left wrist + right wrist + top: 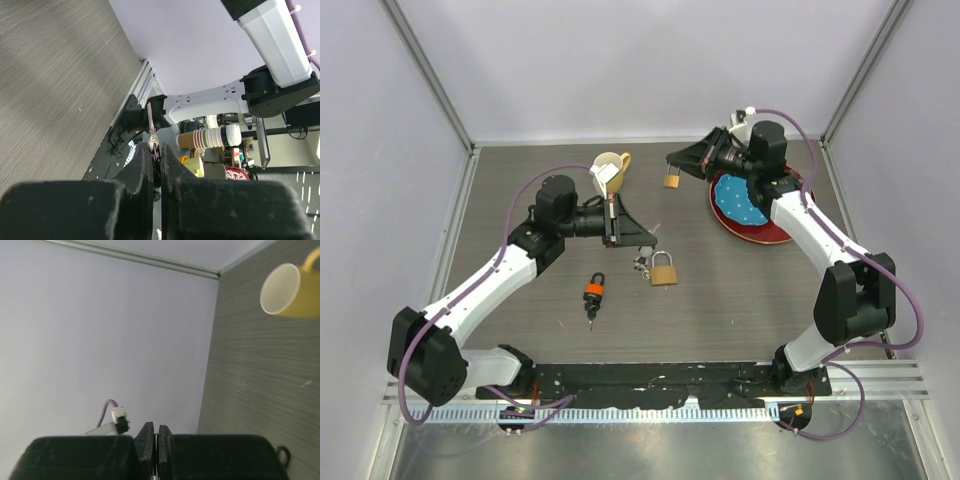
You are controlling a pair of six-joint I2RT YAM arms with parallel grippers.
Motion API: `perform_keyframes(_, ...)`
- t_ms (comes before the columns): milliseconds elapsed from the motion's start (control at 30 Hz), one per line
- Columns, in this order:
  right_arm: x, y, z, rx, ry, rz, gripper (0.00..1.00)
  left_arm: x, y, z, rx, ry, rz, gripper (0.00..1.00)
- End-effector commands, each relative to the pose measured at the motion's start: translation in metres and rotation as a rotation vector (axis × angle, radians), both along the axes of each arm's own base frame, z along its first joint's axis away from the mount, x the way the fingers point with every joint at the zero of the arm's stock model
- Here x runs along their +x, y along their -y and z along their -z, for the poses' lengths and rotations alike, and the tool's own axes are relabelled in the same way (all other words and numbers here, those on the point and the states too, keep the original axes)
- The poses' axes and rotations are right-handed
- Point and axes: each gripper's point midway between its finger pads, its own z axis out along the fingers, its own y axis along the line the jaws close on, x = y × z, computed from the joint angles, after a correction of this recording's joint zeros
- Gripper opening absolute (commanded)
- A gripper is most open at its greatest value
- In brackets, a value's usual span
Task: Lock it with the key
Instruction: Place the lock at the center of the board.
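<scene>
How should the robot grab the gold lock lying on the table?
The gold lock lies flat, shackle pointing toward the far side, so probably come straight down and pinch its blocky body across the straight left and right sides.

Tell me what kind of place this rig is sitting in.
Probably a robotics lab test cell: pale wall panels on an aluminium frame box in the table, and the left wrist view shows a cluttered room with stacked paper cups beyond it.

The dark wood-grain table point(740, 295) carried a brass padlock point(663, 272). An orange padlock point(595, 292) lay just left of it. A yellow mug point(611, 164) stood beyond, and a red plate point(775, 232) sat to its right.
</scene>
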Motion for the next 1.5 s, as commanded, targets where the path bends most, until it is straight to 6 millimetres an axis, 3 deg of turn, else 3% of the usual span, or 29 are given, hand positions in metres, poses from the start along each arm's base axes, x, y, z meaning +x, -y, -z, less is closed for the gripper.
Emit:
perform_keyframes(0, -0.010, 0.002, 0.009, -0.051, 0.047, 0.000, 0.02, -0.009, -0.008, -0.005, 0.005, 0.041, -0.008, 0.00)
perform_keyframes(233, -0.024, -0.003, 0.066, -0.206, -0.006, -0.020, 0.02, 0.022, -0.021, 0.027, 0.092, -0.032, -0.136, 0.00)
perform_keyframes(267, -0.029, -0.005, 0.081, -0.240, -0.029, -0.032, 0.02, 0.027, -0.024, 0.031, 0.108, -0.050, -0.159, 0.00)
perform_keyframes(400, -0.043, -0.038, 0.112, -0.301, -0.049, -0.084, 0.02, 0.051, -0.043, 0.044, 0.136, -0.097, -0.267, 0.00)
perform_keyframes(467, -0.046, -0.054, 0.133, -0.320, -0.071, -0.118, 0.02, 0.064, -0.061, 0.059, 0.168, -0.164, -0.358, 0.00)
perform_keyframes(533, -0.052, -0.075, 0.138, -0.293, -0.060, -0.153, 0.02, 0.078, -0.084, 0.082, 0.245, -0.228, -0.506, 0.00)
perform_keyframes(600, -0.050, -0.090, 0.155, -0.302, -0.056, -0.183, 0.02, 0.082, -0.094, 0.089, 0.249, -0.267, -0.574, 0.00)
perform_keyframes(800, -0.047, -0.110, 0.220, -0.342, -0.099, -0.238, 0.02, 0.084, -0.103, 0.093, 0.216, -0.297, -0.646, 0.00)
perform_keyframes(900, -0.049, -0.115, 0.239, -0.362, -0.105, -0.257, 0.02, 0.082, -0.101, 0.096, 0.222, -0.310, -0.630, 0.00)
perform_keyframes(1300, -0.050, -0.110, 0.298, -0.516, -0.187, -0.265, 0.06, 0.071, -0.102, 0.103, 0.231, -0.330, -0.613, 0.00)
perform_keyframes(1467, -0.048, -0.108, 0.307, -0.554, -0.213, -0.262, 0.10, 0.064, -0.103, 0.117, 0.250, -0.354, -0.601, 0.00)
